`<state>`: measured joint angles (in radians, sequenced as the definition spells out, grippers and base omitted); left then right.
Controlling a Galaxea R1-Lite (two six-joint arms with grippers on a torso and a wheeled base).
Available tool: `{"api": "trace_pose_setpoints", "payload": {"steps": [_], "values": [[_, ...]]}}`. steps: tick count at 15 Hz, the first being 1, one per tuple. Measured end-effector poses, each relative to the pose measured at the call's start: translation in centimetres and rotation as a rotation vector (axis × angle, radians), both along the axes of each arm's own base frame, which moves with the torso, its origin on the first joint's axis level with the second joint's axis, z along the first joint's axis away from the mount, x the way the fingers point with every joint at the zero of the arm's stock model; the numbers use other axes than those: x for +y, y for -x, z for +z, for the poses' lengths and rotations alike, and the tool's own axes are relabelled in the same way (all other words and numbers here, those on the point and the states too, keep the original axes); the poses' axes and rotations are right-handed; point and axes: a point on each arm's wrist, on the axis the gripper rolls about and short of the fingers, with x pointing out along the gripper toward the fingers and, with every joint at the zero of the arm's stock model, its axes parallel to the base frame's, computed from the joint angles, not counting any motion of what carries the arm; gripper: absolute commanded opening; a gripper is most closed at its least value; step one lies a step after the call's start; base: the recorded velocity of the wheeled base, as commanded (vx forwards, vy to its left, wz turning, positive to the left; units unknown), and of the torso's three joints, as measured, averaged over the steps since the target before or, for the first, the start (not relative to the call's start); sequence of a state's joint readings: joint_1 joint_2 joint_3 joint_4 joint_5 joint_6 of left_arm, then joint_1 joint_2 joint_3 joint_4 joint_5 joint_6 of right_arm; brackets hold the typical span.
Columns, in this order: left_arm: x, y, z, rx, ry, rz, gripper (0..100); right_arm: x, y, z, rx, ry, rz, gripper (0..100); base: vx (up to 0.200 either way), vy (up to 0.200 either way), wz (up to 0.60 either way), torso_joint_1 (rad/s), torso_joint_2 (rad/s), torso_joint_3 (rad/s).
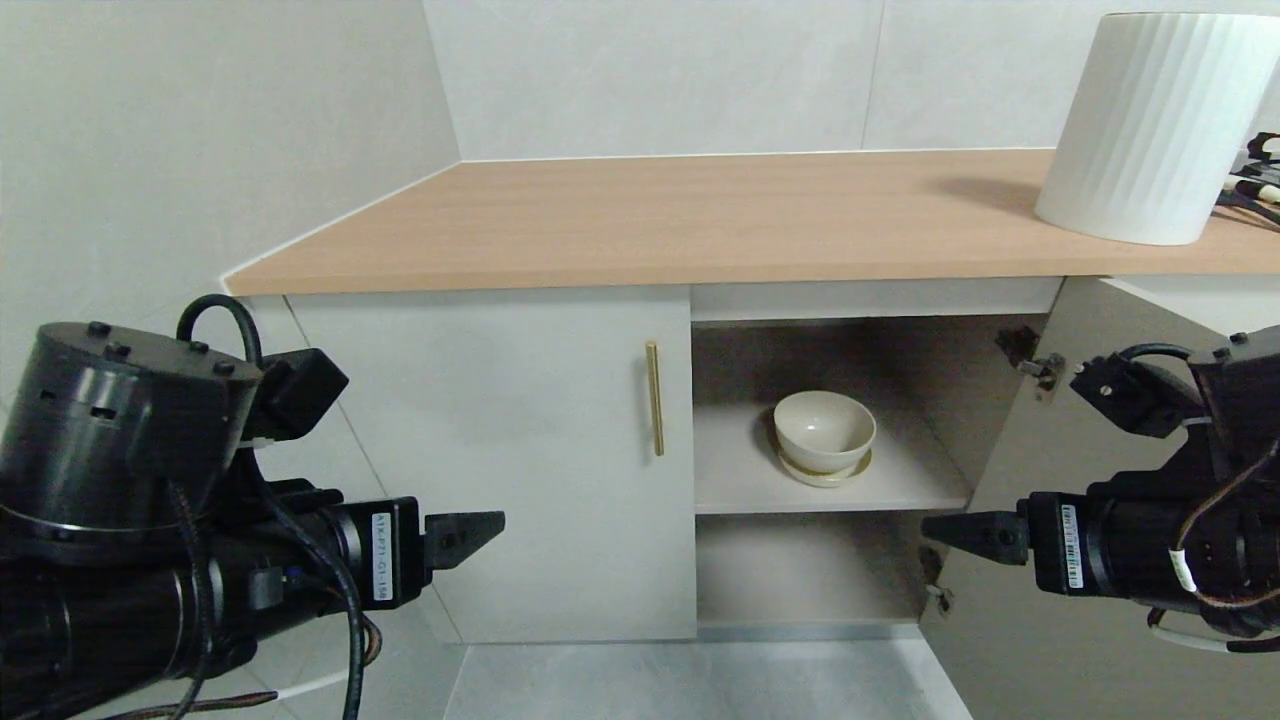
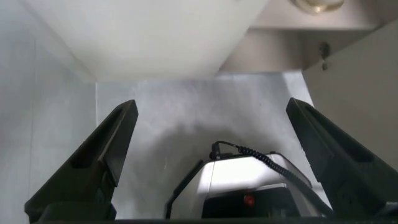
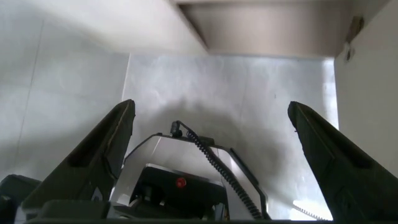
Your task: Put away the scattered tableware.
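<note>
Cabinet shelf (image 1: 740, 470) with bowl (image 1: 824, 430) on saucer (image 1: 830, 477); countertop (image 1: 650, 220) with ribbed white vessel (image 1: 1150, 120)

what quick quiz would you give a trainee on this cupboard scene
1. True or false: the bowl sits on the bottom shelf.
2. What lies under the bowl? A a small plate; B a cup; C nothing.
3. Fill in: the jaws of the left gripper and the right gripper stand ____.
Key: 1 false, it is on the upper shelf; 2 A; 3 open.
</note>
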<state>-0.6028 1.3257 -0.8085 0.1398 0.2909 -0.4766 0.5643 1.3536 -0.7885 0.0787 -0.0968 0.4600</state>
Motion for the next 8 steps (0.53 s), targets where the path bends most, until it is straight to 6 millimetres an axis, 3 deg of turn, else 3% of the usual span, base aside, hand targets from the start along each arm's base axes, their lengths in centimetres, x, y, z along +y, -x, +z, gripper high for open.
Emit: {"api": "trace_pose_setpoints", "payload": {"steps": [8], "values": [[-0.08,-0.12,-0.13,0.005,-0.004,0.000,100,-0.01,0.01,-0.37,0.007,0.019,0.009,100,-0.200,0.000,0.00,0.001,0.00,0.001]]}}
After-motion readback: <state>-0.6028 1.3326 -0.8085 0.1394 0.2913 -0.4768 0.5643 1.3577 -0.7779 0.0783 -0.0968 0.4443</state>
